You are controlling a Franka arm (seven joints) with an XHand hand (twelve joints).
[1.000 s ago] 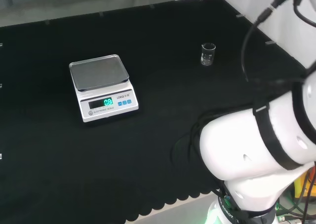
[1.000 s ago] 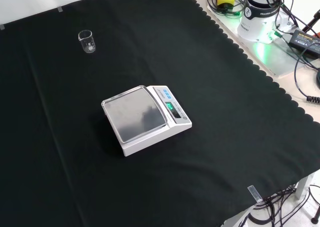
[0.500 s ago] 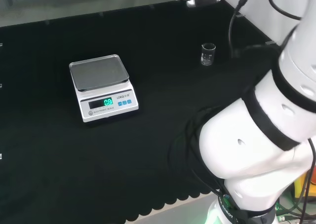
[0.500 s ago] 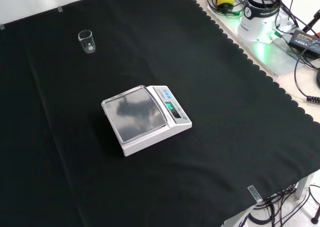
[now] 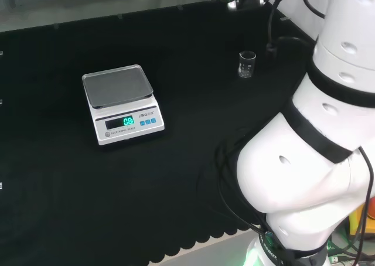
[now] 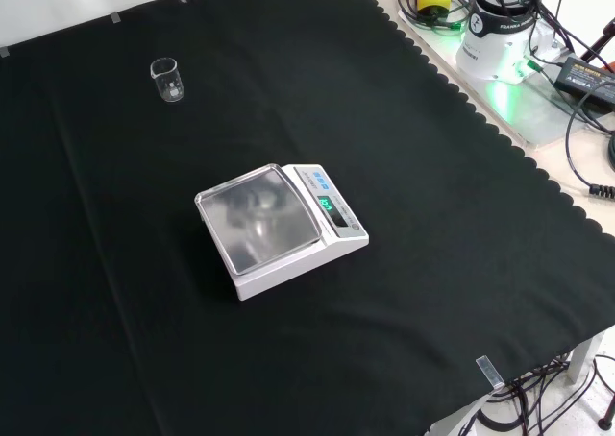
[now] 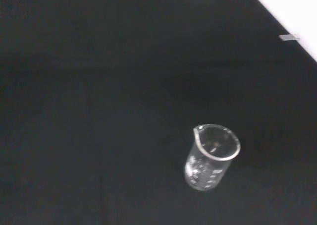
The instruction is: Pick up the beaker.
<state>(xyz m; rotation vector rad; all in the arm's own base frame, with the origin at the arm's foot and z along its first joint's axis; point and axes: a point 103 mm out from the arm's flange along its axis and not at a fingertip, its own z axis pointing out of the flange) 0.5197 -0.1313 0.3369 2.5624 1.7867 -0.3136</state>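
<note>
Beaker (image 7: 212, 157): I'm seeing it standing upright, on the bench (image 7: 99, 111) along with a scale, untouched.
Fingers: I'm unable to tell their state.
Risk: I'm fearing a clipped rim toppling it.

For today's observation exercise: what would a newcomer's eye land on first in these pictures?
Probably the white scale with its lit green display, alone mid-cloth in the front view. Next, the small clear beaker, upright and apparently empty, far off toward the cloth's upper left there. In the head view, the arm's big white links dominate the right.
</note>
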